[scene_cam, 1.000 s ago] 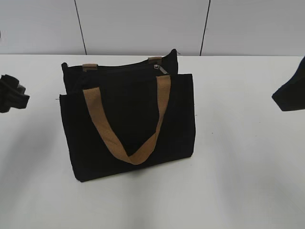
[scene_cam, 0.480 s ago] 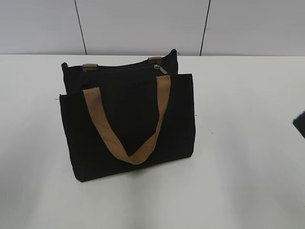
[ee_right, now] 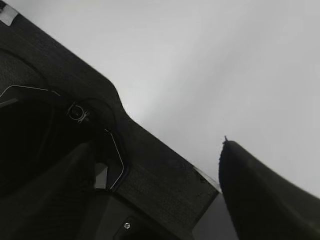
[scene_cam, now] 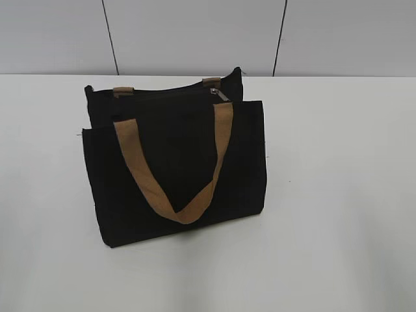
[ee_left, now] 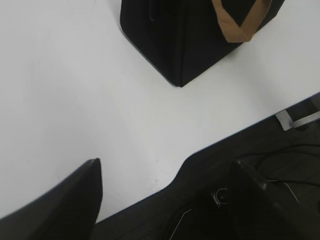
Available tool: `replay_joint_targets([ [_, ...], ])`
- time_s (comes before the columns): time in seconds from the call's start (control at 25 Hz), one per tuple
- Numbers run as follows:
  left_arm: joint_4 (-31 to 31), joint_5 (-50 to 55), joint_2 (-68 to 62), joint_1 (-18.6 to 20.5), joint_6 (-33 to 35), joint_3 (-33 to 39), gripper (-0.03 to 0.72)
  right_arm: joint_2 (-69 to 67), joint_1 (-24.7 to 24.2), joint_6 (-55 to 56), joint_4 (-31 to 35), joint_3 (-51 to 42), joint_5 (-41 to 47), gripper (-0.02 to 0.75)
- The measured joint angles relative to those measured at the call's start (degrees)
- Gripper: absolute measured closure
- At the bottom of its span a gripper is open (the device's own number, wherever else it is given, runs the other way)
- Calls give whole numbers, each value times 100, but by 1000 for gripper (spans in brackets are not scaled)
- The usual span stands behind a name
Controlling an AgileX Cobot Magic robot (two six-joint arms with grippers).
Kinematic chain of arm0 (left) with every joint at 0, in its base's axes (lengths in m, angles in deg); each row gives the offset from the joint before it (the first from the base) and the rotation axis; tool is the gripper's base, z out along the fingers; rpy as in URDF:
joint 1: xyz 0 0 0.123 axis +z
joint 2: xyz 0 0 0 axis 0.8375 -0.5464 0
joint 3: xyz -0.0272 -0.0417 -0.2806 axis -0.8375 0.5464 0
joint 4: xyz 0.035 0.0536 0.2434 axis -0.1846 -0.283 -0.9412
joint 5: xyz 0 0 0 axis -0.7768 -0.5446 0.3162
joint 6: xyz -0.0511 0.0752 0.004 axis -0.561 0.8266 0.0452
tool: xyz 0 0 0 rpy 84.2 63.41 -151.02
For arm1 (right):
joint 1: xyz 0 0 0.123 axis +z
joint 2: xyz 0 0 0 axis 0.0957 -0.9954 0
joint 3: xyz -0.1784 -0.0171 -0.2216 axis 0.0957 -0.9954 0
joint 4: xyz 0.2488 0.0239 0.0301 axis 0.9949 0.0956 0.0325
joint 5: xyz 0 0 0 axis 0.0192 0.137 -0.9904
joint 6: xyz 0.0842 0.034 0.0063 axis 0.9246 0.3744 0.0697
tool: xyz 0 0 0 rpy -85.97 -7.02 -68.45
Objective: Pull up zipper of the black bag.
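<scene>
The black bag (scene_cam: 175,169) stands upright in the middle of the white table, with its tan handle (scene_cam: 188,211) hanging down over the front pocket. The zipper (scene_cam: 172,93) runs along the top edge, and its silvery pull tab (scene_cam: 221,95) is near the right end. Neither gripper shows in the exterior view. In the left wrist view, my left gripper (ee_left: 165,165) is open and empty, well short of the bag's lower corner (ee_left: 170,35). In the right wrist view, my right gripper (ee_right: 155,145) is open and empty over the table edge, with the bag out of view.
The white table (scene_cam: 338,195) reaches back to a grey panelled wall (scene_cam: 195,32). Both wrist views show the table's front edge with the dark robot base (ee_left: 240,165) and its cables below. A strip of tape (ee_left: 284,120) sits at that edge.
Both arms have drawn back out of the exterior view: the left left first, the right sank off the right edge. The bag has not moved.
</scene>
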Motion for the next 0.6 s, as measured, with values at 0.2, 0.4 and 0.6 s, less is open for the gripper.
replay_joint_targets([
  [0.2,167,82,548,0,7,393,101,969,0,-63,11,-655,-64,151],
  [0.4,170,-265,653,0,60,594,103,1371,0,-183,17,-1199,-445,151],
  [0.6,170,-332,653,0,60,631,102,1388,0,-189,17,-1253,-603,151],
])
